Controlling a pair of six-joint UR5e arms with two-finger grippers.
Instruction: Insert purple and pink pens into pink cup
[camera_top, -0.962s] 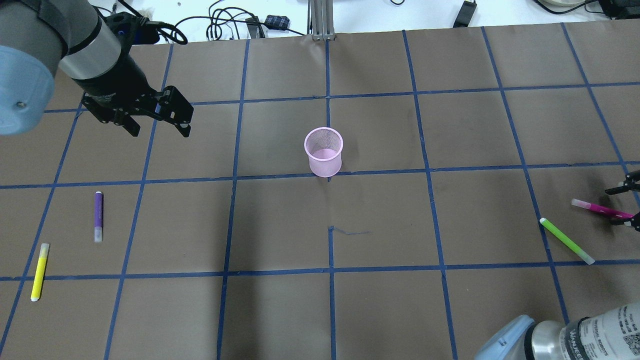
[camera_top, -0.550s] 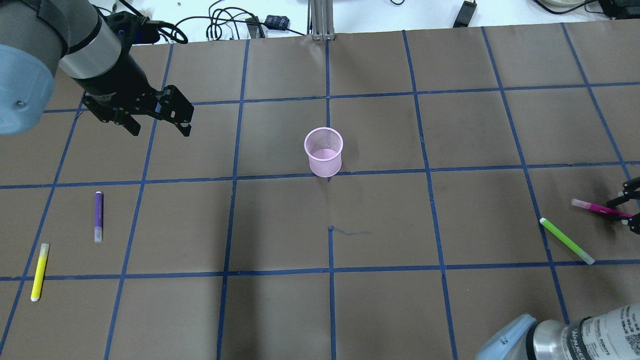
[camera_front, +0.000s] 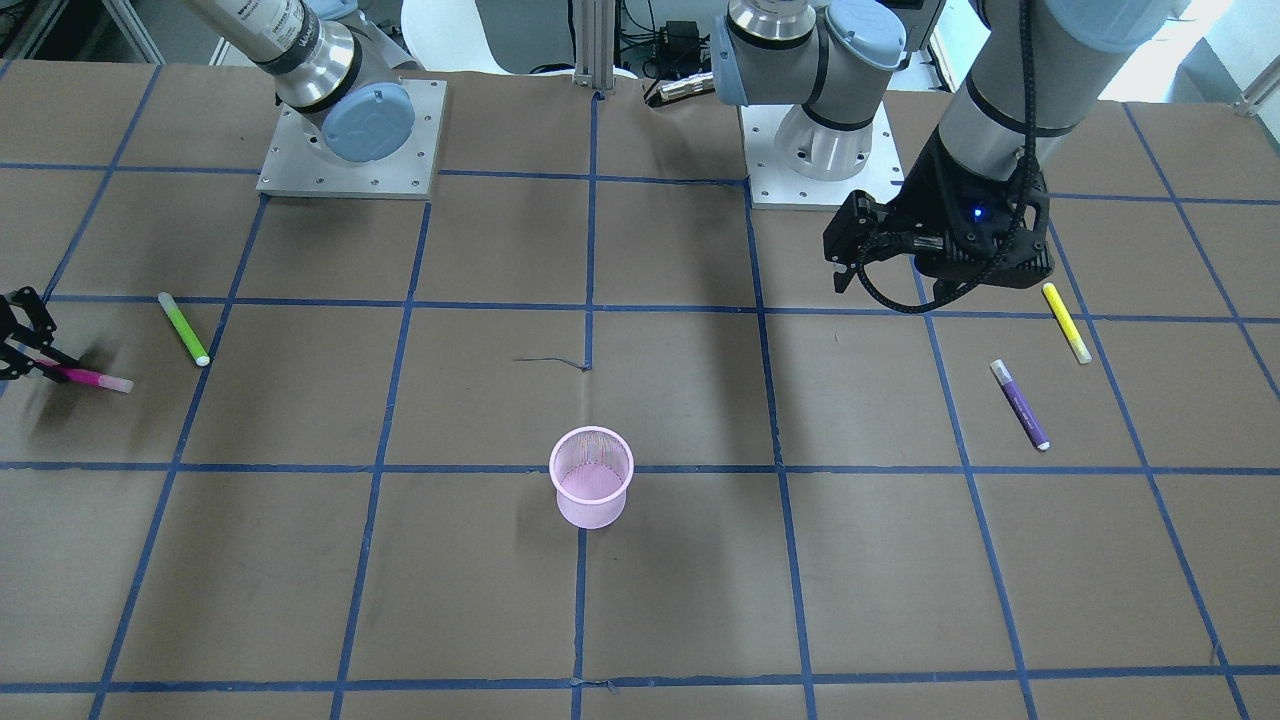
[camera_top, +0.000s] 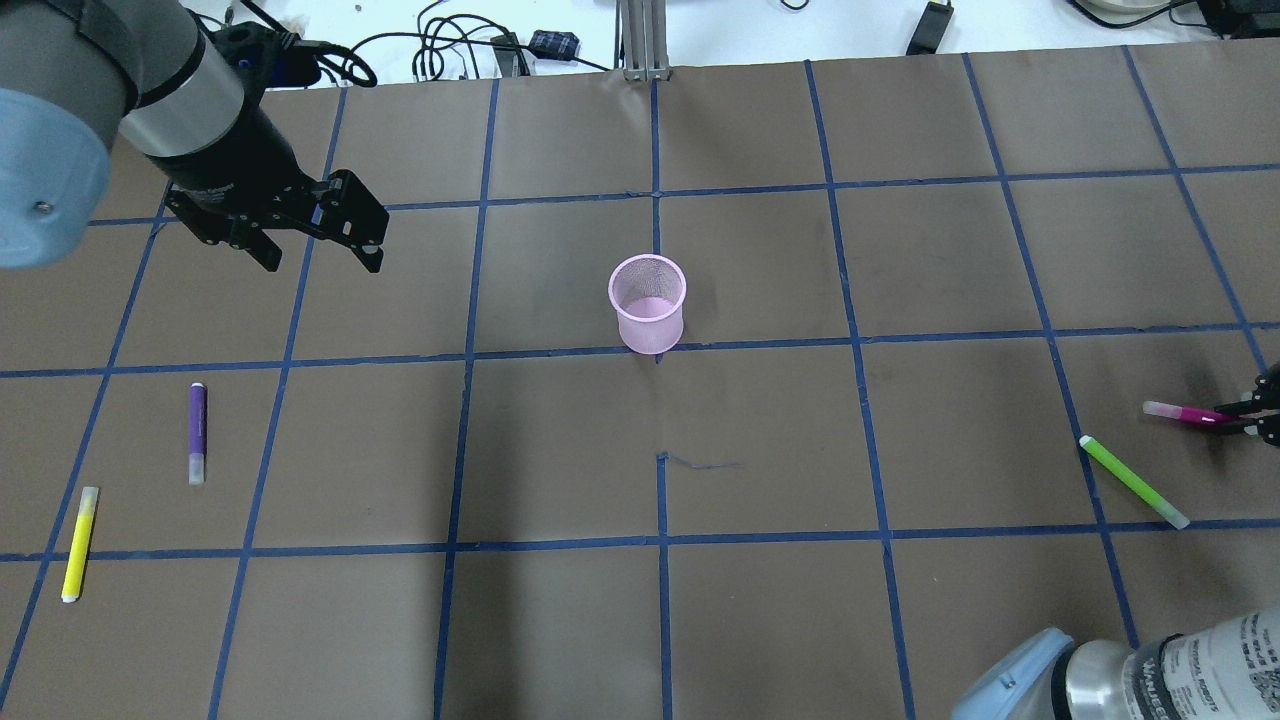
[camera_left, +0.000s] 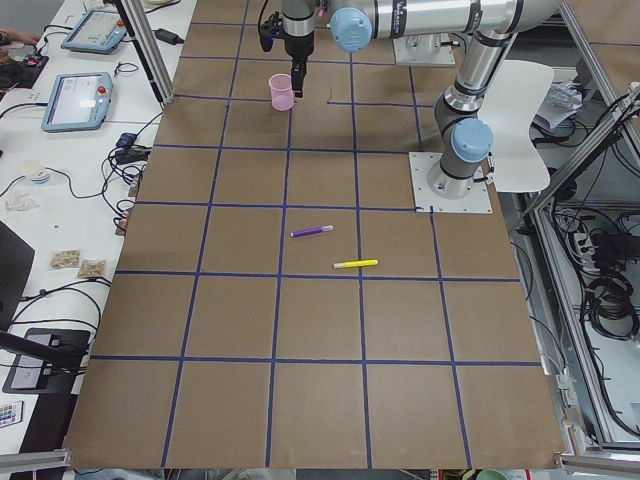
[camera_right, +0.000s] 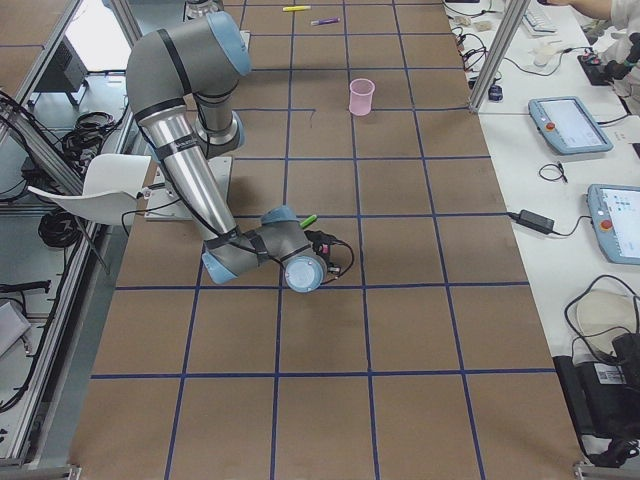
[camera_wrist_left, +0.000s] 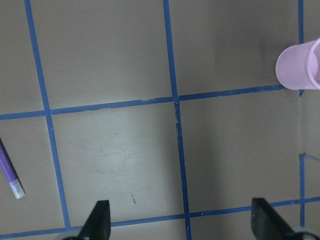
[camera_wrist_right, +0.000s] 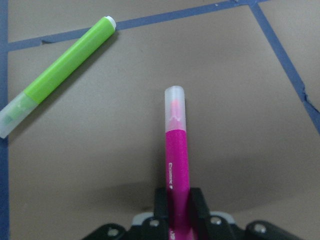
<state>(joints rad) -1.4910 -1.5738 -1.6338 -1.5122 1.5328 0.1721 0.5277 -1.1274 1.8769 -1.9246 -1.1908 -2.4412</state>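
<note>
Since my right gripper (camera_wrist_right: 178, 202) clamps the pink pen (camera_wrist_right: 176, 145) and my left gripper (camera_wrist_left: 181, 217) hangs open, I reckon lifting it toward the pink cup (camera_top: 648, 312) comes next.

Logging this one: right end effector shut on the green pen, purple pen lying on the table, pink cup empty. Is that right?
Not quite. The right end effector is shut on the pink pen, not the green pen, which lies free beside it; the right wrist-mounted view shows this. The purple pen does lie on the table and the pink cup is empty.
</note>
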